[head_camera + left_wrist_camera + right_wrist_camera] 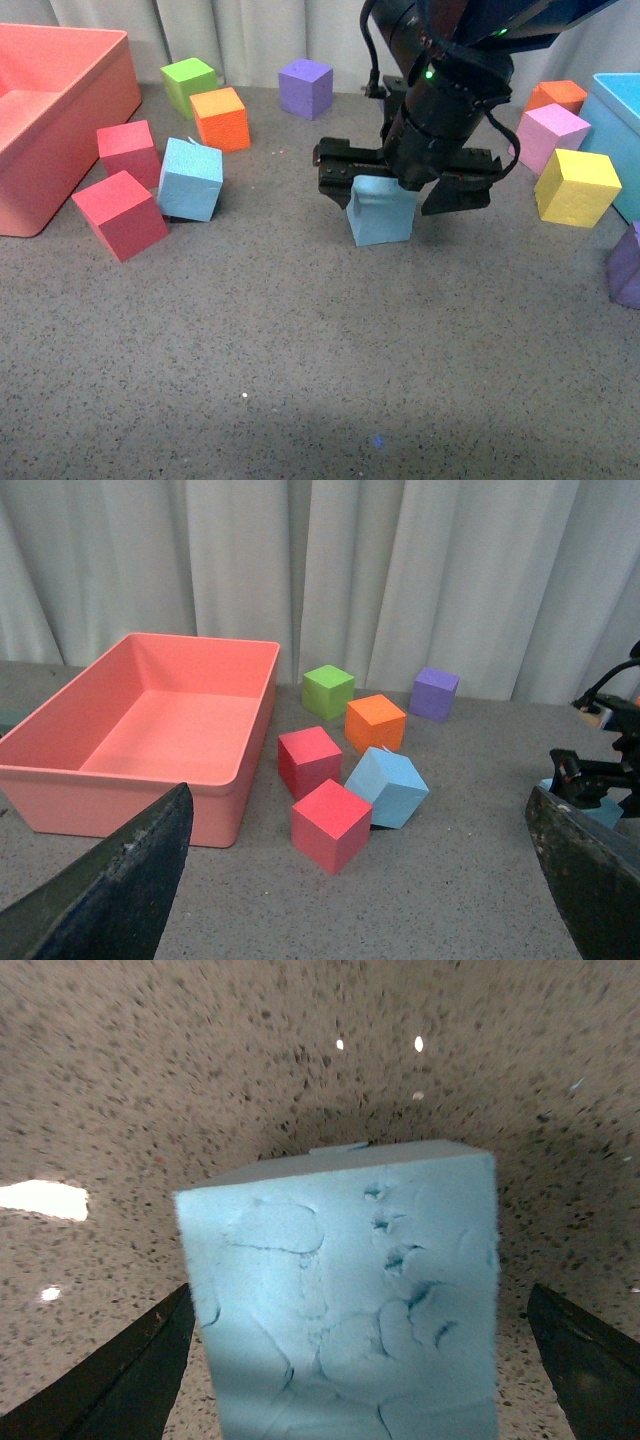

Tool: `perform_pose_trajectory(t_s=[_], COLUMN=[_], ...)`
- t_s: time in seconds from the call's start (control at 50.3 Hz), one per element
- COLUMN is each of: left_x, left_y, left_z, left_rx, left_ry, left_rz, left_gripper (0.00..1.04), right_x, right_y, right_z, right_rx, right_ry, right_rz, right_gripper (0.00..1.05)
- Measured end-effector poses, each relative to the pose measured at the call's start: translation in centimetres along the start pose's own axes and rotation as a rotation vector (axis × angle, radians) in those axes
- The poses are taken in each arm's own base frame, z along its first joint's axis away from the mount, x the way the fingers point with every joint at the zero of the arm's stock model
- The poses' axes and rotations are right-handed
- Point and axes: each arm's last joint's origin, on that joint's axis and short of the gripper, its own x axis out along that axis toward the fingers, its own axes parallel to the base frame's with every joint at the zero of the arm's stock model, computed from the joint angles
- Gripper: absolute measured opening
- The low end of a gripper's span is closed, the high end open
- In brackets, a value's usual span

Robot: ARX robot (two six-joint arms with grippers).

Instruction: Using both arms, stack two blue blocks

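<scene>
Listing from the left: coral bin (40,215), open-topped. Rear red cube (128,150) and front red cube (120,213), just beside it. First blue block (190,178), tipped off level against the red cubes, one vertical edge toward the front camera. Lime green cube (188,83), orange cube (220,118) and purple cube (305,87), near the curtain (250,30). Second blue block (381,210), mid-tabletop (300,380), slightly skewed, dented face toward the right wrist camera. Right gripper (405,185), over it, jaws spread wide either side, clear of the foam. Pink cube (552,135), second orange cube (560,95) and yellow cube (577,187), beside the turquoise bin (620,120), contents hidden. Second purple cube (628,265), at the right edge. Left gripper (358,810), seen from its wrist only, jaws wide apart, holding nothing.
</scene>
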Motion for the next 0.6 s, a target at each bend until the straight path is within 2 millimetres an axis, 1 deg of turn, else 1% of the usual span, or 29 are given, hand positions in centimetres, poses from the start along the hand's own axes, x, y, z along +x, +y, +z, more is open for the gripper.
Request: perform_pose_trajectory(t_s=[0.04, 0.08, 0.139, 0.179, 0.219, 0.258, 0.278, 0.318, 0.338, 0.358, 0.378, 0.398, 0.417, 0.437, 0.477, 0.517, 0.596], left_x=[0.0, 0.0, 0.0, 0.0, 0.0, 0.0, 0.0, 0.0, 0.0, 0.0, 0.0, 0.0, 0.0, 0.0, 0.0, 0.0, 0.0], left_y=[0.0, 0.0, 0.0, 0.0, 0.0, 0.0, 0.0, 0.0, 0.0, 0.0, 0.0, 0.0, 0.0, 0.0, 0.0, 0.0, 0.0], left_z=[0.0, 0.0, 0.0, 0.0, 0.0, 0.0, 0.0, 0.0, 0.0, 0.0, 0.0, 0.0, 0.0, 0.0, 0.0, 0.0, 0.0], left_rx=[0.000, 0.000, 0.000, 0.000, 0.000, 0.000, 0.000, 0.000, 0.000, 0.000, 0.000, 0.000, 0.000, 0.000, 0.000, 0.000, 0.000], left_ry=[0.000, 0.000, 0.000, 0.000, 0.000, 0.000, 0.000, 0.000, 0.000, 0.000, 0.000, 0.000, 0.000, 0.000, 0.000, 0.000, 0.000], left_rz=[0.000, 0.000, 0.000, 0.000, 0.000, -0.002, -0.002, 0.001, 0.000, 0.000, 0.000, 0.000, 0.000, 0.000, 0.000, 0.000, 0.000], left_gripper=[0.98, 0.98, 0.98, 0.98, 0.98, 0.98, 0.98, 0.98, 0.98, 0.98, 0.98, 0.98, 0.98, 0.98, 0.98, 0.98, 0.98], right_x=[-1.2, -2.4, -3.5, -3.9, -4.3, -4.6, -4.8, -5.2, -5.6, -6.1, -6.7, -7.9, -8.9, -10.2, -11.7, -12.8, -13.7], right_y=[-0.1, -0.3, -0.4, -0.5, -1.1, -2.0, -2.9, -4.2, -5.1, -5.7, -6.2, -6.8, -7.2, -7.8, -8.5, -9.1, -10.0], right_z=[0.1, 0.2, 0.4, 0.5, 0.2, -0.8, -1.9, -3.5, -4.6, -5.2, -5.8, -6.5, -6.8, -7.3, -7.9, -8.8, -10.6], right_rx=[-0.003, -0.001, 0.001, -0.023, -0.061, -0.081, -0.103, -0.111, -0.109, -0.105, -0.098, -0.090, -0.084, -0.078, -0.071, -0.069, -0.078], right_ry=[-0.037, -0.083, -0.134, -0.237, -0.419, -0.564, -0.652, -0.756, -0.837, -0.897, -0.962, -1.052, -1.099, -1.151, -1.197, -1.217, -1.206], right_rz=[0.015, 0.022, 0.034, 0.001, -0.082, -0.150, -0.186, -0.186, -0.182, -0.176, -0.168, -0.154, -0.151, -0.148, -0.148, -0.153, -0.157], right_gripper=[0.94, 0.95, 0.95, 0.92, 0.85, 0.78, 0.73, 0.66, 0.60, 0.57, 0.53, 0.48, 0.44, 0.39, 0.32, 0.25, 0.12])
